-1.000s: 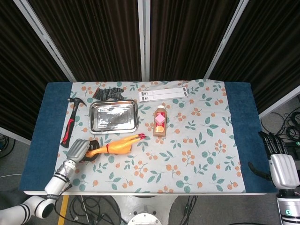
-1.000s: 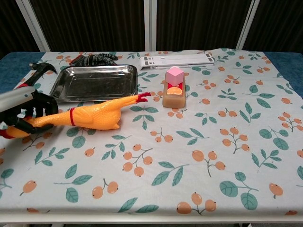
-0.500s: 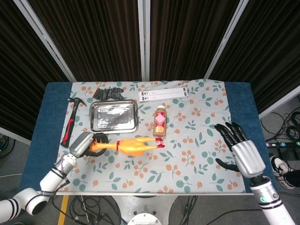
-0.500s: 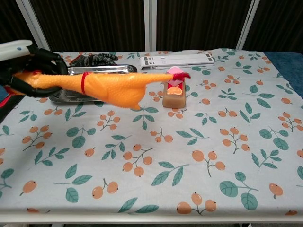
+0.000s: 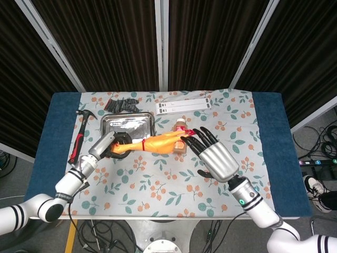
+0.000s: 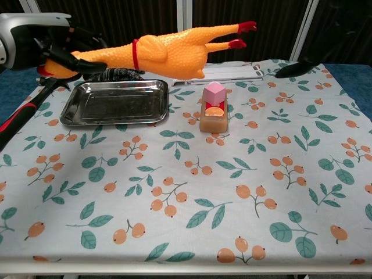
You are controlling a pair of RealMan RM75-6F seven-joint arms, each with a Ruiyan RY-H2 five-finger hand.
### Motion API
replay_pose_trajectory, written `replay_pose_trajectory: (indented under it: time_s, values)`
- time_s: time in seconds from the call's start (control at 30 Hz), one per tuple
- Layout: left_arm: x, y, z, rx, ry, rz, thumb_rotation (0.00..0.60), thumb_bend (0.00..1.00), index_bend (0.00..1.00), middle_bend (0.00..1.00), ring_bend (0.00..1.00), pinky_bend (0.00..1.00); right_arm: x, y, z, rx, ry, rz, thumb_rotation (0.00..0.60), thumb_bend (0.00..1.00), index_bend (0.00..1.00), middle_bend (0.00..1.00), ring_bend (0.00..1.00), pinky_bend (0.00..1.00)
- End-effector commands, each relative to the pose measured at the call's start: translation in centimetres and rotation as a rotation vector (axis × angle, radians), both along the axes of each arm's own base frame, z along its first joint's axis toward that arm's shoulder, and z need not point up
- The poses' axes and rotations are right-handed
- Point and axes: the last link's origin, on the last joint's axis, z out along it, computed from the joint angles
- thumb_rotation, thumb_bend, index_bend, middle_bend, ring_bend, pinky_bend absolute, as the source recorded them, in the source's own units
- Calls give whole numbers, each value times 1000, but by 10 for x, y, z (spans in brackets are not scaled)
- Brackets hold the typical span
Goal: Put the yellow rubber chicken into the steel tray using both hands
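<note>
Gripping the chicken (image 5: 156, 144) by its neck end, the left hand (image 5: 108, 148) kept the toy aloft and roughly level, its dark fingers (image 5: 117, 149) wrapped around the narrow part beside the red band. In the head view the body ran from that hand toward 3 o'clock, crossing the lower right corner of the tray (image 5: 127, 123), with the red feet reaching the right hand (image 5: 215, 157). That hand was spread wide and held nothing; whether its fingertips touched the feet I could not tell. The one-ended hold looked like a way to leave the far end free for the second hand, as the task wants both. A juice bottle (image 5: 180, 126) lay just behind the chicken's legs, a hammer (image 5: 80, 139) lay at 9 o'clock of the tray, and a dark glove (image 5: 121, 104) sat at 12 o'clock of it.

From the chest view the chicken (image 6: 165, 52) hung well above the table (image 6: 232, 192), tilted feet-up toward 2 o'clock, over the far edge of the tray (image 6: 116, 101). The left hand (image 6: 40, 43) clasped the neck, fingers (image 6: 81, 55) curled tight around it. Of the right hand only a dark fingertip showed at 3 o'clock of the feet, apart from them. The bottle (image 6: 213, 108) lay at 3 o'clock of the tray.
</note>
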Motion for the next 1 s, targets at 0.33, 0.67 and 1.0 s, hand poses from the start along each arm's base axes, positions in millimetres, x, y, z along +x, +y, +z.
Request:
replay_pose_trajectory:
  time_s: [0.33,0.67,1.0]
  values:
    - [13,3,5,-22,-3,-1,600,676,748,752,666,802,45,-37,-46,-47,100,25,600,58,51,183,0,60]
    - [16,2,9,-23,3,-9,600,676,749,752,666,802,64,-48,-63,-67,106,29,600,181,417,430,150,107]
    - [17,0,10,-25,-2,-14,600,676,749,752,667,802,74,-54,-77,-62,96,21,600,589,836,789,485,223]
